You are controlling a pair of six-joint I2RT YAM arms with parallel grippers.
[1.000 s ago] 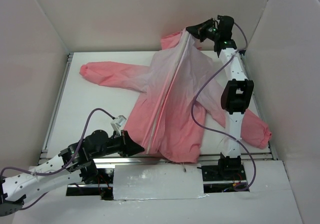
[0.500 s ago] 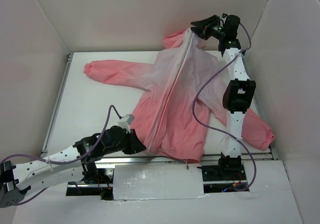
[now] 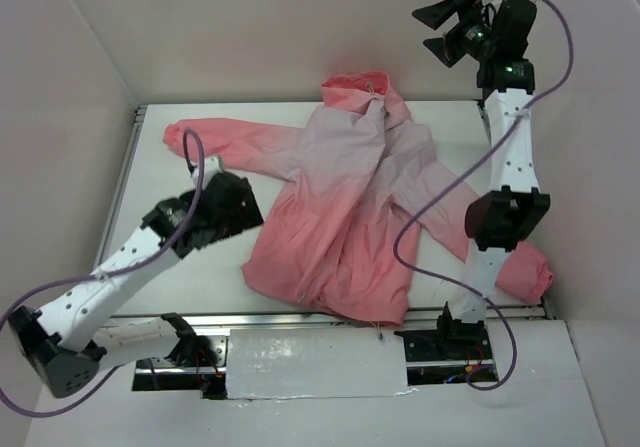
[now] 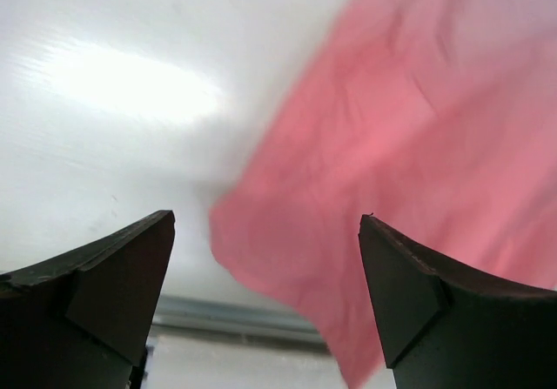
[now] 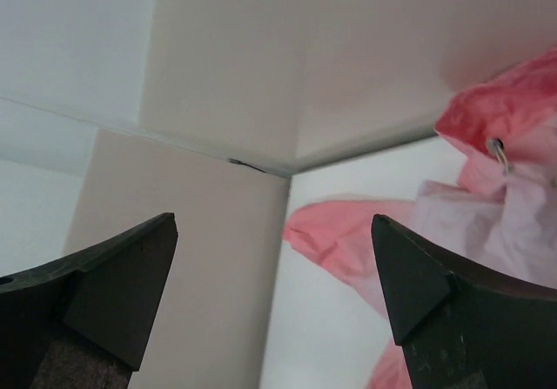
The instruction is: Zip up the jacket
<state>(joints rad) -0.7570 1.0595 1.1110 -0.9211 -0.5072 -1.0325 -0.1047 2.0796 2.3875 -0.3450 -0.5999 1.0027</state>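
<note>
Coral-pink jacket (image 3: 350, 207) lies rumpled on the white worktop (image 3: 215, 282), hood (image 3: 360, 92) toward the far wall. Left fingers (image 4: 96, 293) stand wide and empty above its near-left hem corner. Right fingers (image 5: 435, 302), wide and empty too, hang high beyond the hood.

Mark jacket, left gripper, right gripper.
jacket (image 3: 350, 217), top view, mid torso.
left gripper (image 4: 265, 218), left wrist view, midway between fingertips.
right gripper (image 3: 422, 29), top view, midway between fingertips.

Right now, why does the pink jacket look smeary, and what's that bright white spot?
Left wrist view: the jacket is blurred, and light glares off the table. Top external view: sharp and evenly lit. Right wrist view: fairly sharp, no glare.
</note>
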